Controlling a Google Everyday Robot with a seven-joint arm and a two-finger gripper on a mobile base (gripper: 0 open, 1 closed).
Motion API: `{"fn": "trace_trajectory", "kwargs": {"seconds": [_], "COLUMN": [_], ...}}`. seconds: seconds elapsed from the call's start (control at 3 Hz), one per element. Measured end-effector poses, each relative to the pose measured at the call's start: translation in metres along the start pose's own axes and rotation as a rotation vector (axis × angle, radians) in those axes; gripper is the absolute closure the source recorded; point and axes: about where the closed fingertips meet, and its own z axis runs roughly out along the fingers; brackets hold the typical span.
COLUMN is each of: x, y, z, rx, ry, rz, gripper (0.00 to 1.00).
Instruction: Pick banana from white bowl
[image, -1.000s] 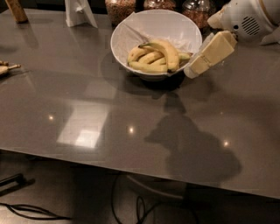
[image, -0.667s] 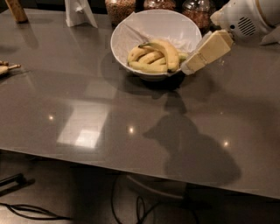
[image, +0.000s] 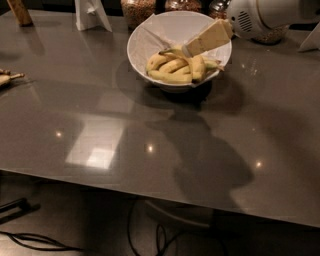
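**Tool above white bowl, tip over banana pile**

Tool (image: 189, 49) reaches in from the upper right, angled down and left over the far rim of the white bowl (image: 137, 37). Its cream wedge ends above the fruit pile. Whether it is spread, pressed together or pinching anything cannot be told; only one flat cream face shows. The white rounded arm housing (image: 260, 17) sits behind it at the top right edge.

The banana (image: 198, 67), the long curved one, lies in the bowl on the right side of the pile. Its dark stem points left below the tool tip and its body bends down toward the near rim. Contact between tool and banana is unclear. Shorter bananas (image: 167, 65) lie beside it to the left and along the front of the bowl.

The bowl stands on the grey glossy worktop (image: 100, 125), toward the far edge, with its dark shadow falling in front. Glass jars (image: 137, 7) of grains stand just behind the bowl. A white stand (image: 92, 12) and a brown object (image: 20, 10) are at the far left. A small item (image: 5, 77) sits at the left edge. Cables (image: 50, 240) lie on the floor below.
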Motion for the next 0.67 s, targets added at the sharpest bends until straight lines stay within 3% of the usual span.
{"fn": "trace_trajectory", "kwargs": {"seconds": [0.33,0.67], "x": [-0.0153,-0.0194], "y": [-0.0200,-0.0213], "z": [0.0301,0.0335], "rx": [0.045,0.052], "ry": [-0.055,-0.067], "rz": [0.061,0.071], "gripper": [0.00,0.00]}}
